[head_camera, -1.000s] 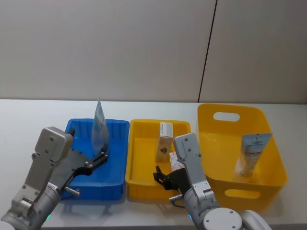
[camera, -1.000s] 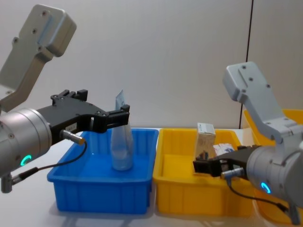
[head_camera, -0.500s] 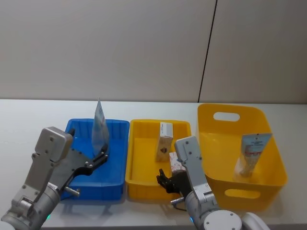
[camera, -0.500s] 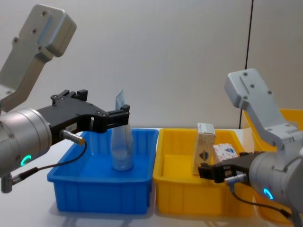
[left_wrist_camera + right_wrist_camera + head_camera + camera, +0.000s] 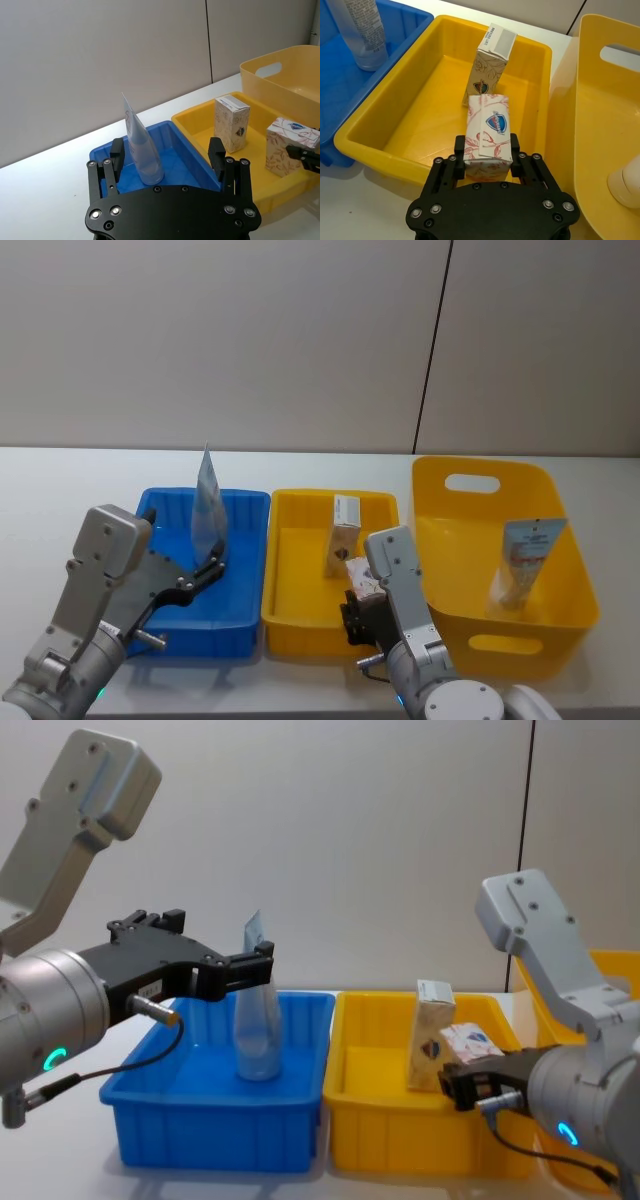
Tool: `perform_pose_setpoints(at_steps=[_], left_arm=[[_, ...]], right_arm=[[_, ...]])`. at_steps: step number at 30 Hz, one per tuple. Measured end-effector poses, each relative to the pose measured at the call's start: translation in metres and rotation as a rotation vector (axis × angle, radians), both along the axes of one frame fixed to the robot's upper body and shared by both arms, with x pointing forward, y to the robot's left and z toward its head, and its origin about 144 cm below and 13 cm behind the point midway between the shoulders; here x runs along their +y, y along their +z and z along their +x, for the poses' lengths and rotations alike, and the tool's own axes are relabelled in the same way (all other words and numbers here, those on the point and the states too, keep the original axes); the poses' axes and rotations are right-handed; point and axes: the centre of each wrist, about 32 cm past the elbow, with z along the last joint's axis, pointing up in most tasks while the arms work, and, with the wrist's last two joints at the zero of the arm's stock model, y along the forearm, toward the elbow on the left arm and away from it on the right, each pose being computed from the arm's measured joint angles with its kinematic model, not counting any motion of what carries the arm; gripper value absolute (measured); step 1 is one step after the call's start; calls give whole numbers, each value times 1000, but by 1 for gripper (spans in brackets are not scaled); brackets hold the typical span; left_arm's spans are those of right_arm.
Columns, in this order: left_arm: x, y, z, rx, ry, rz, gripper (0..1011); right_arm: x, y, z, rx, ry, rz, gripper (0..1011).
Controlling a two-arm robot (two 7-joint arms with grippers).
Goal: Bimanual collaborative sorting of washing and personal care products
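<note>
A pale blue-white pouch (image 5: 207, 505) stands upright in the blue bin (image 5: 240, 620). My left gripper (image 5: 207, 568) hovers open just in front of the pouch (image 5: 140, 150), nothing between its fingers (image 5: 117, 152). In the yellow tray (image 5: 290, 625) stands a taller beige carton (image 5: 343, 535). Beside it, tilted, is the squat white carton with a red-blue pattern (image 5: 487, 132), and my right gripper (image 5: 487, 151) is closing on its sides. From the side, that carton (image 5: 468, 1045) sits just above the right gripper (image 5: 465, 1085). A whitish tube (image 5: 524, 560) leans inside the deep yellow basket (image 5: 520, 645).
The three containers stand side by side on the white table: blue bin on the left, yellow tray in the middle, deep yellow basket on the right. A plain wall (image 5: 300, 340) rises behind them. Bare tabletop (image 5: 60, 490) lies to the left of the blue bin.
My right gripper has begun closing on the squat carton, which now tilts. The left arm and the pouch have not moved.
</note>
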Motion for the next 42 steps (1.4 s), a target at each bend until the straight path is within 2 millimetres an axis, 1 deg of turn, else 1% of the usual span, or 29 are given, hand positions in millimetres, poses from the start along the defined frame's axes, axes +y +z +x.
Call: perform_pose_setpoints(at_steps=[1, 2, 3, 4, 5, 6, 14, 22, 31, 38, 41, 42], left_arm=[[0, 0, 0, 0, 0, 0, 1001], [0, 0, 0, 0, 0, 0, 1001], [0, 0, 0, 0, 0, 0, 1001], [0, 0, 0, 0, 0, 0, 1001], [0, 0, 0, 0, 0, 0, 1001], [0, 0, 0, 0, 0, 0, 1001], [0, 0, 0, 0, 0, 0, 1001], [0, 0, 0, 0, 0, 0, 1001], [0, 0, 0, 0, 0, 0, 1001], [0, 0, 0, 0, 0, 0, 1001], [0, 0, 0, 0, 0, 0, 1001], [0, 0, 0, 0, 0, 0, 1001]], right_arm=[[0, 0, 0, 0, 0, 0, 501], [0, 0, 0, 0, -1, 0, 442], [0, 0, 0, 1, -1, 0, 416], [0, 0, 0, 1, -1, 0, 416], [0, 0, 0, 1, -1, 0, 361], [0, 0, 0, 1, -1, 0, 353], [0, 0, 0, -9, -1, 7, 329], [-1, 7, -1, -75, 12, 70, 310], [-2, 23, 0, -169, 24, 174, 308], [-7, 44, 5, -265, 18, 282, 308], [-13, 56, 9, -314, -1, 335, 310], [-13, 56, 9, -314, -1, 335, 308]])
